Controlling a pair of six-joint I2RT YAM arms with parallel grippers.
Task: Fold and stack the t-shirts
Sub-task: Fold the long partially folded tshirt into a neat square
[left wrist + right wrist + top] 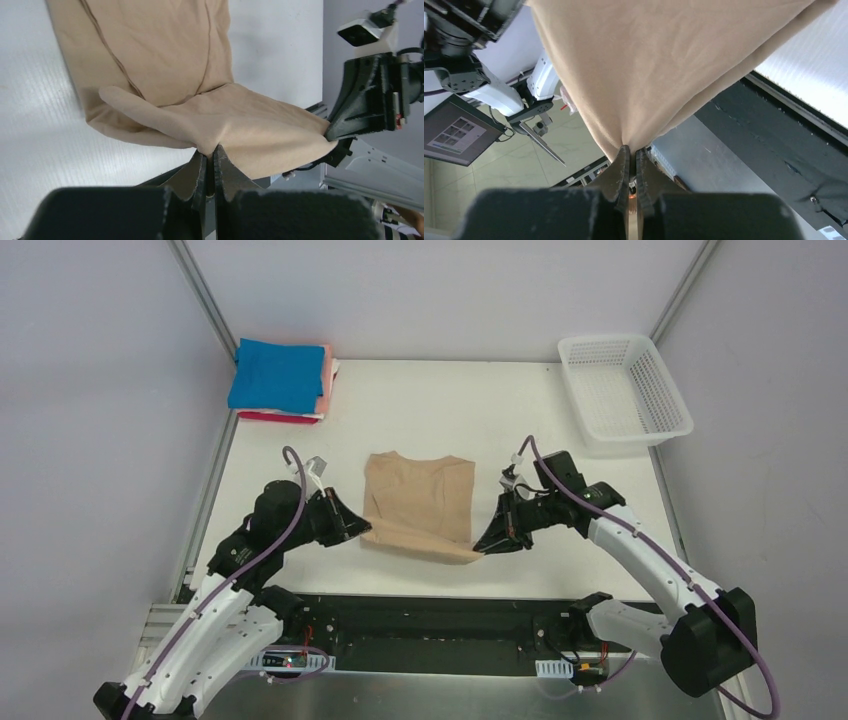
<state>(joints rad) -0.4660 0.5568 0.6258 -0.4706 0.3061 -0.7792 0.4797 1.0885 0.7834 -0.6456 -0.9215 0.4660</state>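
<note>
Left gripper (210, 156): jaws closed, pinching near-left corner of tan t-shirt (420, 495). Right gripper (630, 152): jaws closed on near-right corner. Near edge lifted off table (520, 410); far half flat at centre. Folded stack (280, 380) at far-left corner. Risk: thin pinch slips under uneven pull; fold lands skewed.

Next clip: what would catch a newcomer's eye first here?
A tan t-shirt lies at centre, its near edge pinched at both corners by the left gripper and right gripper. Folded shirts, blue on top, are stacked at the far left corner; a white basket sits far right.
</note>
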